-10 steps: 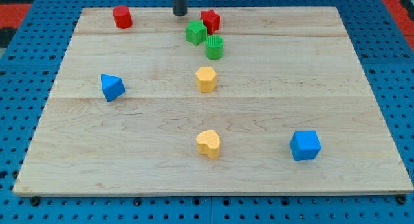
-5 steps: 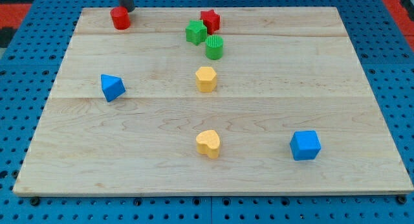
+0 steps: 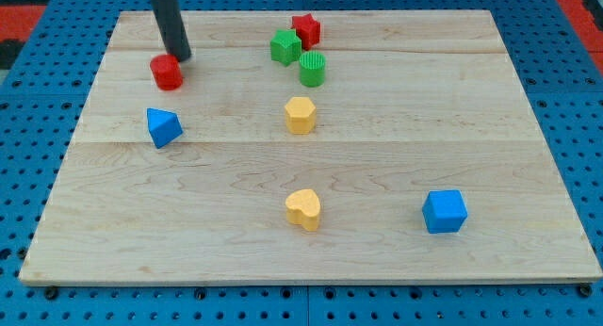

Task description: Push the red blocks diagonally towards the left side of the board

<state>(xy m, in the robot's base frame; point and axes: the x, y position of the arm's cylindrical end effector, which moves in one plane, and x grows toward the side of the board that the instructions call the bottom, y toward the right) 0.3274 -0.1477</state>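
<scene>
A red cylinder block lies on the wooden board at the upper left. My tip touches its upper right side; the dark rod rises to the view's top. A red star block sits at the top middle, touching a green star block. A green cylinder block lies just below those two.
A blue triangular block lies just below the red cylinder. A yellow hexagonal block is at the centre, a yellow heart block lower down, and a blue cube at the lower right.
My tip moved from the top middle leftward, then down behind the red cylinder. The red cylinder slid down and slightly left. The other blocks stayed put.
</scene>
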